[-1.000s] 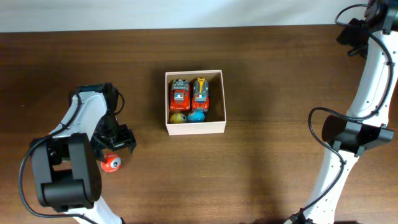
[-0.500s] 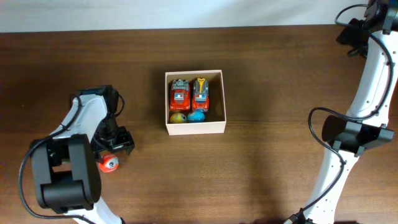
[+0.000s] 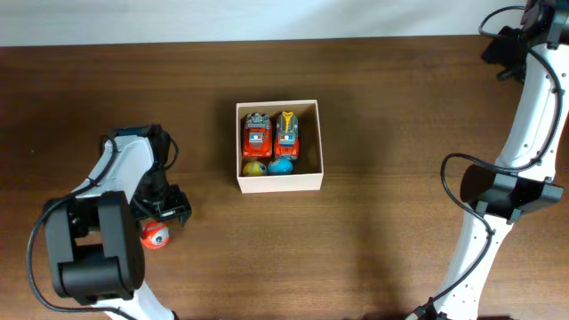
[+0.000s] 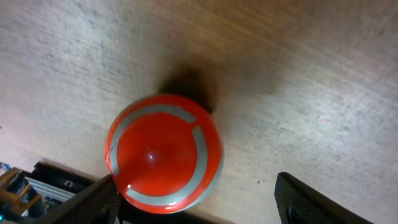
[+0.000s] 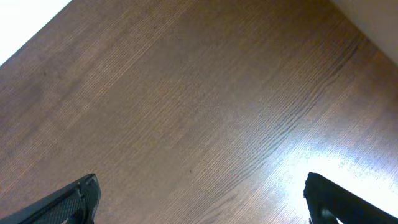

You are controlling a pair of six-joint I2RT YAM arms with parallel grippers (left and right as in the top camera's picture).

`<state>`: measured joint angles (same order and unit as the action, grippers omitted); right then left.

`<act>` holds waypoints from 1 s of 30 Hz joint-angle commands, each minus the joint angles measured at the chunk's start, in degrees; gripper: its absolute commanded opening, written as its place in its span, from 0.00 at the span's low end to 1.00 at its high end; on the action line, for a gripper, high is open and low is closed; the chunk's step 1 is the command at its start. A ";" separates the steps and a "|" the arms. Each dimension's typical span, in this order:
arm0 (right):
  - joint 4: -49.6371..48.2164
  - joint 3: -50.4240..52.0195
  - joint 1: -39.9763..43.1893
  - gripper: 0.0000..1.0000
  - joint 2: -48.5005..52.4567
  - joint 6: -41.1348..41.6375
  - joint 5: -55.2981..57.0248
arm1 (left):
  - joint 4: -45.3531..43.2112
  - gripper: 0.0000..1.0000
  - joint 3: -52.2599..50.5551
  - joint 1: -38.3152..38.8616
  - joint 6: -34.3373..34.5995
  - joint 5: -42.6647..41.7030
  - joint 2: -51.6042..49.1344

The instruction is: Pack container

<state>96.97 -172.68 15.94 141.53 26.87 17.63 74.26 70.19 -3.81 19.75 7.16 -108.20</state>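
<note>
Done: four toys (image 3: 269, 142) in box (image 3: 280, 183).
To do: red ball (image 4: 163, 152) outside.
Left gripper (image 3: 162, 210): open over ball, not holding.
Right gripper (image 5: 205, 202): open, empty.

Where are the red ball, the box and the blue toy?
red ball (image 4: 163, 152), left wrist view, top of its shell.
box (image 3: 278, 182), overhead view, its near wall.
blue toy (image 3: 281, 165), overhead view, its middle.

The bottom edge cuts off the fingers of the left gripper (image 4: 196, 183) and the right gripper (image 5: 200, 179), and the yellow toy (image 3: 254, 167) and blue toy (image 3: 281, 165) are too small to tell.
</note>
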 commanded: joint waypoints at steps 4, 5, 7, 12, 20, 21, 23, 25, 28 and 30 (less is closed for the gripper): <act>0.35 -0.85 0.22 0.99 -1.66 0.44 1.03 | 0.13 0.81 -0.85 0.02 0.39 -1.66 0.13; 0.33 -0.85 0.22 0.99 -1.66 0.44 1.03 | 0.13 0.81 -0.85 0.02 0.37 -0.76 0.13; 0.35 -0.85 0.22 0.99 -1.66 0.44 1.03 | 0.11 0.81 -0.85 0.02 0.39 0.04 0.13; 0.35 -0.85 0.22 0.99 -1.66 0.44 1.03 | -0.26 0.81 -0.85 0.02 2.43 4.83 0.13; 0.35 -0.85 0.22 0.99 -1.66 0.44 1.03 | 0.20 0.81 -0.85 -0.55 2.78 6.43 0.13; 0.35 -0.85 0.22 0.99 -1.66 0.44 1.03 | 0.24 0.81 -0.85 -0.70 2.80 6.62 0.13; 0.35 -0.85 0.22 0.99 -1.66 0.44 1.03 | 0.52 0.81 -0.85 -1.16 3.48 7.30 0.13; 0.35 -0.85 0.22 0.99 -1.66 0.44 1.03 | 0.46 0.81 -0.96 -1.62 3.61 7.28 0.13; 0.35 -0.85 0.22 0.99 -1.66 0.44 1.03 | -1.05 0.81 -2.12 -1.99 3.61 7.26 0.13; 0.33 -0.85 0.22 0.99 -1.66 0.42 1.03 | -3.28 0.81 -3.61 -2.16 3.58 7.28 0.13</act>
<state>96.99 -172.68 15.94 141.53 26.83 17.61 73.01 68.86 -5.43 22.20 13.45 -108.20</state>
